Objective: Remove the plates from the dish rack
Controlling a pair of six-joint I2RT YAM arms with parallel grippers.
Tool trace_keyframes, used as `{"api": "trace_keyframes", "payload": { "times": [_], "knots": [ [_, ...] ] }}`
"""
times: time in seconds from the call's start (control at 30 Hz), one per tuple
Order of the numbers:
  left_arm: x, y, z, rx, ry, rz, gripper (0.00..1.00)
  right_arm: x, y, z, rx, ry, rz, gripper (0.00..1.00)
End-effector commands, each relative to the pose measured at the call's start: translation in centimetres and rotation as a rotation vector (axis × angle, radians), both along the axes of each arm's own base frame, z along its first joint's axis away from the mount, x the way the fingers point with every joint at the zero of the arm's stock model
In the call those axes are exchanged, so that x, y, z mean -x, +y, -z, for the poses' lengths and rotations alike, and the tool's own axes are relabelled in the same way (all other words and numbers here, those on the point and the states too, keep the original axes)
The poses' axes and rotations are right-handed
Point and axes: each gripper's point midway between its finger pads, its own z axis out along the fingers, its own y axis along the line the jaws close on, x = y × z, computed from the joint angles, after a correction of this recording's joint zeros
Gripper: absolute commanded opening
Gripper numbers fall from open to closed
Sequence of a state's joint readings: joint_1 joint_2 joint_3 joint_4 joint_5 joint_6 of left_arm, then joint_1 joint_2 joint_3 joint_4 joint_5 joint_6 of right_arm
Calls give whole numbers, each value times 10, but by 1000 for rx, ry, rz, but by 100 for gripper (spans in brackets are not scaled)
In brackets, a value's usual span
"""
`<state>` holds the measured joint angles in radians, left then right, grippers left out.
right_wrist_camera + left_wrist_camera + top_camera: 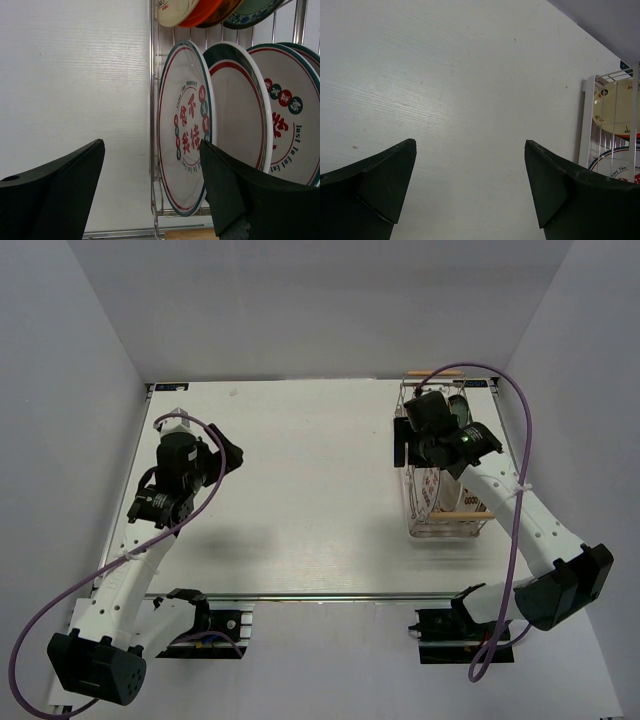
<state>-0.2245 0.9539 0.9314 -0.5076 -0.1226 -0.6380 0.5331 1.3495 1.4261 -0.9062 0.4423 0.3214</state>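
Hovering above the dish rack (465, 512) at the far right of the worktop (300, 490), right fingers (50, 195) spread wide and empty. Centre on the rim of the outermost plate (184, 125), standing on edge just inside the rack. Straddle that rim only, without nudging the next plate (240, 110). Close firmly, then lift straight up. Leave left fingers (370, 190), also open and empty, well apart on the left.

The white-and-black left arm (125, 580) rises from its base at 7 o'clock of the overhead view and bends toward 10 o'clock. Its black two-finger left gripper (470, 150) is spread wide, its dark fingers (380, 180) well apart. The right arm (530, 525) reaches from 5 o'clock toward 1 o'clock, and the right gripper (152, 145) is likewise parted.
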Motion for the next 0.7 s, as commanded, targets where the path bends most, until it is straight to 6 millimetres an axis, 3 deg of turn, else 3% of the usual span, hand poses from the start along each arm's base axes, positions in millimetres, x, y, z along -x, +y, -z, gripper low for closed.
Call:
{"api": "trace_keyframes", "payload": {
  "times": [0.0, 0.3, 0.4, 0.53, 0.67],
  "knots": [
    [1, -2, -1, 10, -7, 5, 98, 0, -19, -11, 71, -37, 75, 82],
    [1, -3, -1, 13, -7, 10, 98, -3, 4, -60, -66, -196, -58, 88],
    [1, -3, -1, 14, -9, 12, 98, -4, -3, -56, -44, -197, -21, 89],
    [1, -4, 1, 13, 0, 13, 98, -1, -13, -36, 3, -149, 30, 89],
    [1, -4, 3, 9, 6, 15, 98, -2, -20, -15, 50, -107, 66, 81]
  ]
}}
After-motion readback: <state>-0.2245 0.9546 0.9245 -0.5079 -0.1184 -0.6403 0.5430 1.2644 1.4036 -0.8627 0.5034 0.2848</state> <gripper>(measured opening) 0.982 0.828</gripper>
